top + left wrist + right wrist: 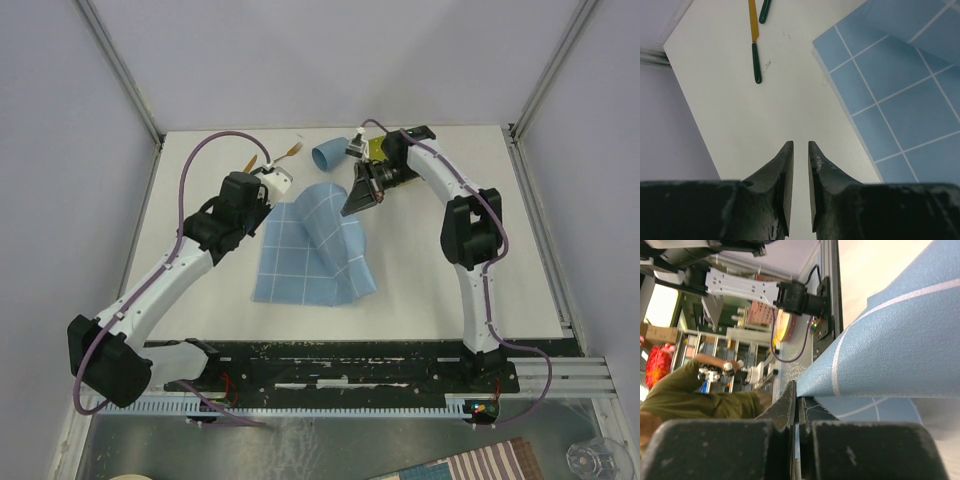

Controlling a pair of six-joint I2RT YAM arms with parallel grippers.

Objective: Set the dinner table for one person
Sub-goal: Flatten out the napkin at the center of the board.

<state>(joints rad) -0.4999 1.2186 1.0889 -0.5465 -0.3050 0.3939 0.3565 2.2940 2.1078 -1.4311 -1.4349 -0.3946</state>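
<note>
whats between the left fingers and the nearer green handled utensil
Only bare dinner table separates the left fingers from the nearer green-handled utensil, seen in the left wrist view.

Light-blue cloth (315,245) with white grid: near part lies flat, far corner raised in a fold. Blue cup (327,155) on its side just beyond it. Left of the cup, two utensils, apart; one (755,47) has a yellow shaft and green handle. Striped fabric (490,465) and clear glass (592,458) sit at the near edge. Person in olive shirt (695,395) in the background.
</note>
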